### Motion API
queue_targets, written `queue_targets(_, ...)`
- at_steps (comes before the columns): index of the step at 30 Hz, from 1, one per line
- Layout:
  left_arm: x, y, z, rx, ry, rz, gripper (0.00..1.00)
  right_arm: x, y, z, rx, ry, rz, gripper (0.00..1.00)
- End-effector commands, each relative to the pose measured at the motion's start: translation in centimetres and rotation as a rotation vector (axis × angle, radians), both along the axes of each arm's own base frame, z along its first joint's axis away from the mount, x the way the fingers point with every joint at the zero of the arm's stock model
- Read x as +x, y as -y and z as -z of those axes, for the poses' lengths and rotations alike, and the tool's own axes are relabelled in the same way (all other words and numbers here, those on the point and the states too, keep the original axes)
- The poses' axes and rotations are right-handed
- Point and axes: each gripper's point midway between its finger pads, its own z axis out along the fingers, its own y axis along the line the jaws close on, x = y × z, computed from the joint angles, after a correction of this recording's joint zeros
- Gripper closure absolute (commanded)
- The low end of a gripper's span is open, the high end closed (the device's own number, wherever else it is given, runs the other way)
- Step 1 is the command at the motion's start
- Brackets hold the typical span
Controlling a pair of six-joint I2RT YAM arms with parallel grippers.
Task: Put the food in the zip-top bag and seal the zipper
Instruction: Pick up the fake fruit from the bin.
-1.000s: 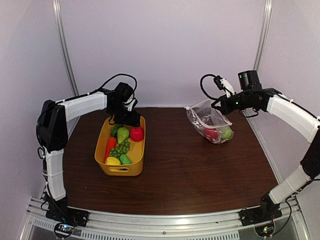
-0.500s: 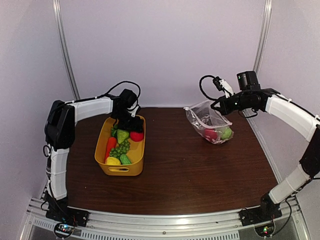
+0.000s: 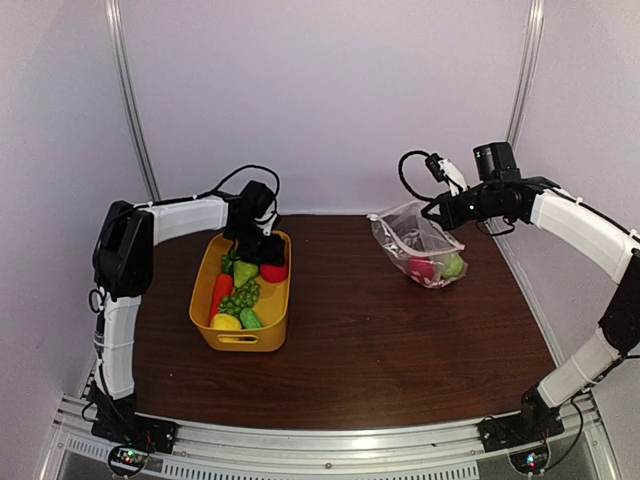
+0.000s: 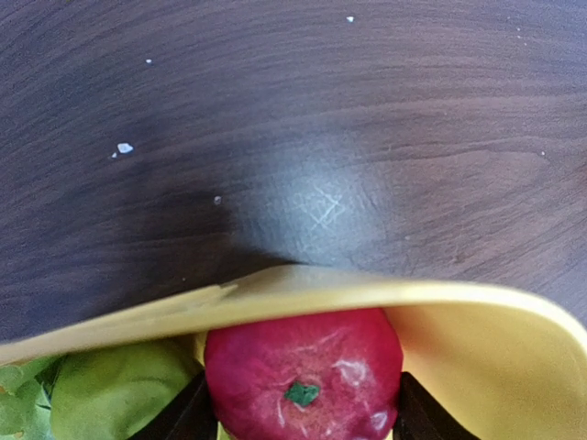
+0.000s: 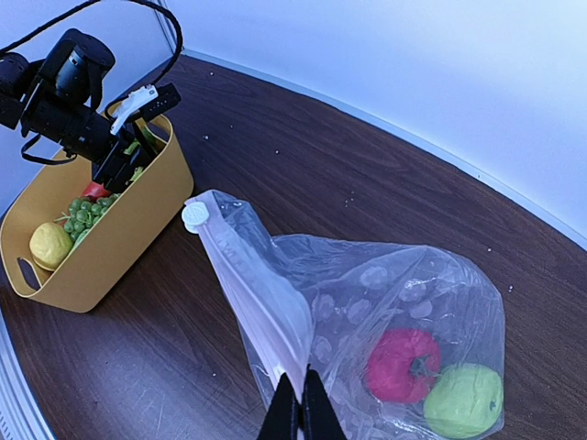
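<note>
- The left fingers (image 4: 301, 422) stand one on each side of the red apple (image 4: 303, 367) at the far end of the yellow basket (image 4: 477, 339). They have drawn in from a wider spread over the last second and look to be right at the apple's sides. I cannot tell whether they actually grip it yet.
- A second ago that arm hung above the basket's far rim. It has since dropped in among the fruit, so the pick of the apple seems begun but not finished.
- Just beside the apple lies the green pear (image 4: 119, 390). Nearer the arm bases are the carrot (image 3: 221, 290), grapes (image 3: 238, 298), lemon (image 3: 226, 322) and cucumber (image 3: 250, 320), none of them shifted.
- The right fingers (image 5: 298, 408) are pinched tight on the film of the zip-top bag (image 5: 367, 284), holding its mouth raised. Neither the arm nor the bag has moved in this second.
- The zipper (image 5: 229, 266) runs from a white slider (image 5: 194, 215) down toward those fingers and looks unsealed.
- Two pieces are already inside, a red fruit (image 5: 404, 365) and a green apple (image 5: 463, 401), touching at the bag's low end.
- Bag and basket stand well apart on the table (image 3: 380, 340), so the apple faces a carry across. Most of the food is still in the basket, and sealing looks a long way off.
</note>
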Motion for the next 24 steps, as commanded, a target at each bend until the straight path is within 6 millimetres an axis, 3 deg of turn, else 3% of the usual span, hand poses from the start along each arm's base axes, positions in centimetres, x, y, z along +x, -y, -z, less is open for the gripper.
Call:
queue_targets(1, 0.6, 0.7, -1.7, -0.040, 0.039, 0.005, 0.48, 0.2, 0.2, 0.4, -0.008, 0.004, 0.008, 1.00)
queue_targets(5, 0.4, 0.1, -5.4, -0.042, 0.102, 0.002, 0.52, 0.2, 0.2, 0.3, -0.011, 0.007, 0.008, 1.00)
queue_targets(14, -1.6, -1.6, -15.9, -0.104, 0.266, -0.012, 0.53, 0.2, 0.1, 0.0, -0.003, 0.006, 0.003, 1.00)
queue_targets(16, -2.6, -0.3, -18.1, -0.201, 0.286, 0.033, 0.53, 0.1, 0.0, -0.2, 0.001, 0.004, 0.000, 1.00)
queue_targets(21, -6.7, 7.2, -25.6, -0.684, 0.385, 0.283, 0.55, 0.5, -0.4, -0.4, 0.013, -0.004, -0.006, 1.00)
queue_targets(24, -9.3, 11.4, -28.0, -0.812, 0.397, 0.399, 0.56, 0.7, -1.0, -0.5, 0.027, -0.020, -0.019, 1.00)
